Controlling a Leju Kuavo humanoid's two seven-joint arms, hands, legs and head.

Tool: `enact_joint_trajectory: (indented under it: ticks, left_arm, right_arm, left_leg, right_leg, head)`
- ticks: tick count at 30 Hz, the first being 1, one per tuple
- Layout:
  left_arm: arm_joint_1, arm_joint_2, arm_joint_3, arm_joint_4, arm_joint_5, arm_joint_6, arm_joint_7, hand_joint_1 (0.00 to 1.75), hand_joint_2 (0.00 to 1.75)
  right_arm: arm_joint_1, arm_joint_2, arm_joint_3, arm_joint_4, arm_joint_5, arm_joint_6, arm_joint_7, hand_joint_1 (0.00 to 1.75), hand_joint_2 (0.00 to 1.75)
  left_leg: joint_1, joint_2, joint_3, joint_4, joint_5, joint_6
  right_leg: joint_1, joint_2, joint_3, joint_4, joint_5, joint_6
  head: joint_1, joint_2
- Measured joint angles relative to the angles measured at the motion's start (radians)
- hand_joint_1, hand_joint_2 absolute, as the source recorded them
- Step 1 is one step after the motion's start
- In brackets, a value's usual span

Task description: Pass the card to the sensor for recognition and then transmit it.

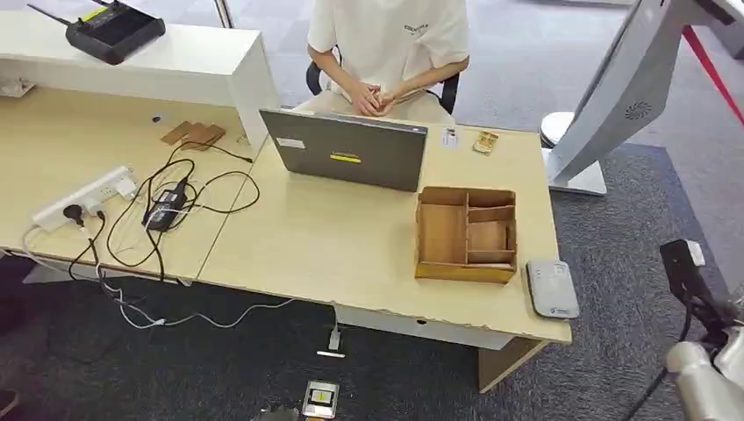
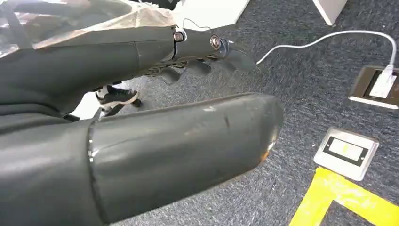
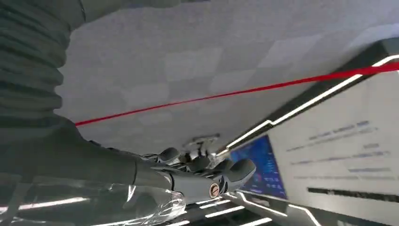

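Apart from right hand [image 3: 202,175], sensor [image 1: 552,288] on desk [image 1: 351,246]

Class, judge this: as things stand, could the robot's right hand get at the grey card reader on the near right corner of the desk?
Probably yes: the card reader lies bare at the desk's near right edge, nothing over it, and the right hand holds nothing.

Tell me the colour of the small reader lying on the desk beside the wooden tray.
Light grey reader, clearest in the head view.

One laptop [image 1: 351,149], one organizer [image 1: 467,235].
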Motion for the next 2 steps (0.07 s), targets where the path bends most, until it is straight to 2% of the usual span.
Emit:
enact_joint_trajectory:
  ticks: [2]
  left_arm:
    - [-0.001, 0.001, -0.010, -0.001, 0.003, -0.002, 0.002, 0.00, 0.00]
  right_arm:
    - [0.035, 0.000, -0.053, 0.016, -0.007, 0.000, 0.000, 0.00, 1.75]
  left_leg:
    - [0.000, 0.000, 0.000, 0.000, 0.000, 0.000]
  right_leg:
    - [0.000, 0.000, 0.000, 0.000, 0.000, 0.000]
  head:
    - [0.000, 0.000]
